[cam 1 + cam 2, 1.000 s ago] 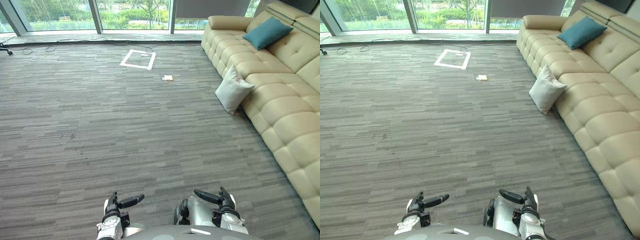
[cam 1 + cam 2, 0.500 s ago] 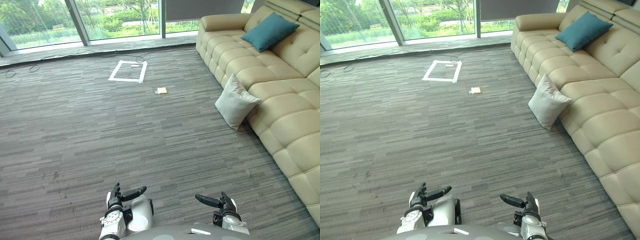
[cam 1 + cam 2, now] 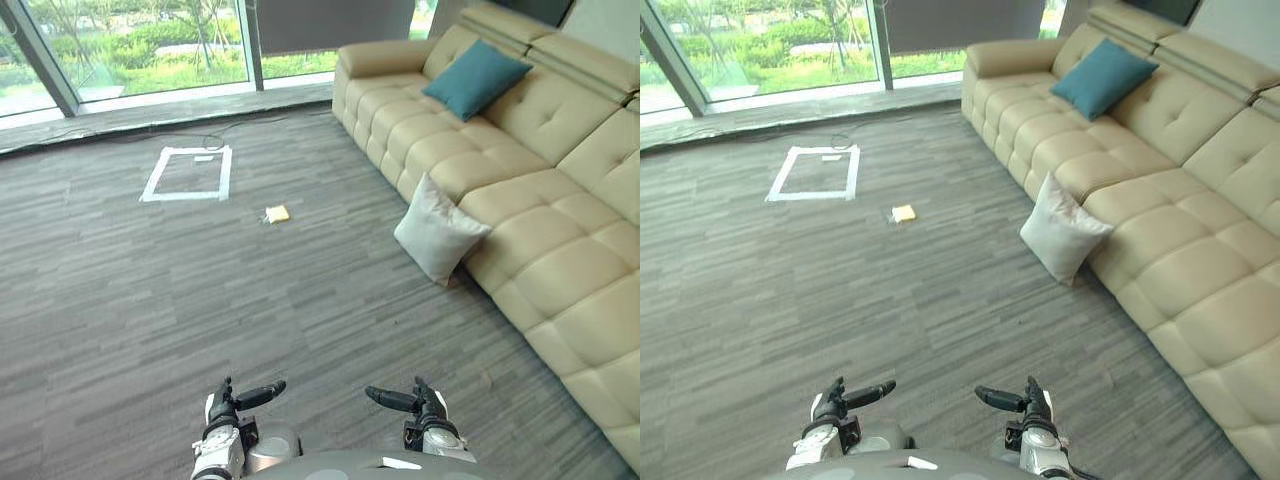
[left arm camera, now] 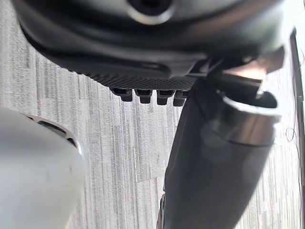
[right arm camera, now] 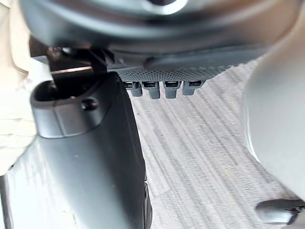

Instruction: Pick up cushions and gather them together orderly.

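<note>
Both hands sit low, well apart from the sofa [image 3: 560,235]: left hand [image 3: 230,404] and right hand [image 3: 420,406] are empty, fingers relaxed, thumbs poking toward each other.

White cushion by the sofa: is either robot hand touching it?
Apart. The left eye view shows a wide stretch of carpet between the white cushion and both the left hand and the right hand.

On floor [image 3: 150,300]: white cushion [image 3: 436,232], yellow item [image 3: 277,213]; sofa [image 3: 560,270]: teal cushion [image 3: 476,78].
</note>
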{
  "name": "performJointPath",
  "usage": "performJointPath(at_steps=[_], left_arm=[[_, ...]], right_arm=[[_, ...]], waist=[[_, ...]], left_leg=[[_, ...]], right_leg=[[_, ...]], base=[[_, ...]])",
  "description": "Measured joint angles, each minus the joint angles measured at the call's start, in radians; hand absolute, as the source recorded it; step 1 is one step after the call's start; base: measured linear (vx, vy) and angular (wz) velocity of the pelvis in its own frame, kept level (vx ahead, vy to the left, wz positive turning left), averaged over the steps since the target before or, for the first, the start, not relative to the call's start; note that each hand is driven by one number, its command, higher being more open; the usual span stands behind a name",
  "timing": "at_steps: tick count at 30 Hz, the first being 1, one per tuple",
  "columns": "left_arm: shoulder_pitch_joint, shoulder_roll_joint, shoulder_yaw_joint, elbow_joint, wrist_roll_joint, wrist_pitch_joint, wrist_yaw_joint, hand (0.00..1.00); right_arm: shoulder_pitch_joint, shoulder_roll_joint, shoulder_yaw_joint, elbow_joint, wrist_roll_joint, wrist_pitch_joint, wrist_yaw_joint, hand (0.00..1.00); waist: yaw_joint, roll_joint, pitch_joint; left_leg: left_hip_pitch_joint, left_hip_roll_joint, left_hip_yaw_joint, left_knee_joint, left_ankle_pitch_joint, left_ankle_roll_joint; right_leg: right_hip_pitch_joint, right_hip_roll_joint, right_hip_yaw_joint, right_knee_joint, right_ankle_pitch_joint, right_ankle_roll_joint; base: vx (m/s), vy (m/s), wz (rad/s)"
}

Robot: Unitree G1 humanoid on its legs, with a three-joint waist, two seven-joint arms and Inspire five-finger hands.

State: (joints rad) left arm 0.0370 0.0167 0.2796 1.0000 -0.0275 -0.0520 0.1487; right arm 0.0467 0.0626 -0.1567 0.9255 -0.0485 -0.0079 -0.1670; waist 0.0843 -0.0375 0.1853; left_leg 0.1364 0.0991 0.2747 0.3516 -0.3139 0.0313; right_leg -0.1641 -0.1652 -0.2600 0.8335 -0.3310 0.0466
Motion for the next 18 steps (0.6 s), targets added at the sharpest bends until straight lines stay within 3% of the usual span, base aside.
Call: performJointPath(at_steps=[2, 3, 4, 7, 9, 10, 11, 13, 16, 18], left_arm=[[0.007, 0.011, -0.028, 0.01, 0.001, 0.0, -0.001, 1.0], [0.012, 0.031, -0.071, 0.027, 0.004, -0.001, -0.012, 1.0], [0.005, 0.03, -0.076, 0.044, 0.011, 0.0, -0.019, 1.0], [-0.003, -0.005, -0.063, 0.045, 0.04, -0.002, -0.026, 1.0], [-0.011, -0.014, -0.031, 0.043, 0.048, 0.0, -0.035, 1.0], [-0.01, -0.024, 0.004, 0.028, 0.048, 0.0, -0.035, 1.0], [-0.004, -0.024, 0.013, 0.008, 0.048, -0.002, -0.035, 1.0], [0.001, -0.016, 0.012, -0.016, 0.048, -0.003, -0.036, 1.0], [0.007, -0.021, 0.012, -0.058, 0.037, -0.006, -0.035, 1.0], [0.005, -0.025, 0.012, -0.078, 0.036, -0.007, -0.031, 1.0]], right_arm=[[-0.016, 0.0, 0.0, -0.001, -0.001, -0.006, 0.001, 1.0], [-0.031, -0.001, 0.0, 0.007, -0.007, -0.006, 0.003, 1.0], [-0.031, -0.007, -0.002, 0.013, -0.017, -0.008, 0.004, 1.0], [-0.039, -0.026, -0.02, 0.009, -0.031, 0.001, 0.004, 1.0], [-0.04, -0.035, -0.034, 0.003, -0.031, 0.007, 0.004, 1.0], [-0.037, -0.038, -0.04, 0.004, -0.031, 0.013, 0.002, 1.0], [-0.033, -0.037, -0.04, 0.006, -0.031, 0.016, -0.002, 1.0], [-0.033, -0.032, -0.038, 0.012, -0.031, 0.02, -0.007, 1.0], [-0.033, -0.029, -0.04, 0.028, -0.028, 0.029, -0.01, 1.0], [-0.033, -0.028, -0.045, 0.029, -0.028, 0.031, -0.014, 1.0]], waist=[[-0.02, 0.002, 0.0], [-0.036, -0.003, 0.002], [-0.043, -0.001, 0.003], [-0.038, 0.047, 0.001], [-0.044, 0.071, 0.009], [-0.042, 0.079, 0.021], [-0.037, 0.078, 0.026], [-0.034, 0.065, 0.032], [-0.028, 0.046, 0.036], [-0.011, 0.041, 0.043]], left_leg=[[0.062, 0.014, 0.019, -0.067, 0.0, -0.03], [0.098, 0.011, 0.024, -0.108, -0.002, -0.061], [0.135, 0.005, 0.011, -0.127, -0.003, -0.073], [0.12, 0.057, -0.013, -0.035, 0.011, -0.096], [0.016, 0.108, -0.088, 0.229, 0.048, -0.117], [-0.098, 0.148, -0.161, 0.515, 0.144, -0.126], [-0.15, 0.166, -0.164, 0.649, 0.132, -0.134], [-0.205, 0.168, -0.158, 0.729, 0.106, -0.132], [-0.329, 0.143, -0.137, 0.641, 0.045, -0.122], [-0.38, 0.091, -0.144, 0.41, 0.018, -0.117]], right_leg=[[-0.051, 0.022, -0.049, -0.171, 0.012, -0.003], [-0.074, 0.048, -0.059, -0.351, 0.107, -0.026], [-0.062, 0.064, -0.044, -0.369, 0.235, -0.102], [-0.044, 0.103, -0.049, -0.357, 0.172, -0.12], [0.006, 0.137, -0.057, -0.383, 0.14, -0.131], [0.091, 0.178, -0.045, -0.436, 0.126, -0.142], [0.147, 0.2, -0.025, -0.47, 0.115, -0.152], [0.2, 0.209, 0.003, -0.497, 0.099, -0.154], [0.283, 0.214, 0.076, -0.555, 0.088, -0.15], [0.341, 0.203, 0.137, -0.603, 0.088, -0.144]], base=[[0.39, -0.092, -0.09], [0.61, -0.203, 0.02], [0.64, -0.218, -0.05], [0.54, -0.235, -0.14], [0.52, -0.243, -0.09], [0.51, -0.189, -0.35], [0.33, -0.1, -0.39], [0.31, -0.045, -0.44], [0.44, -0.002, -0.8], [0.42, 0.114, -0.82]])
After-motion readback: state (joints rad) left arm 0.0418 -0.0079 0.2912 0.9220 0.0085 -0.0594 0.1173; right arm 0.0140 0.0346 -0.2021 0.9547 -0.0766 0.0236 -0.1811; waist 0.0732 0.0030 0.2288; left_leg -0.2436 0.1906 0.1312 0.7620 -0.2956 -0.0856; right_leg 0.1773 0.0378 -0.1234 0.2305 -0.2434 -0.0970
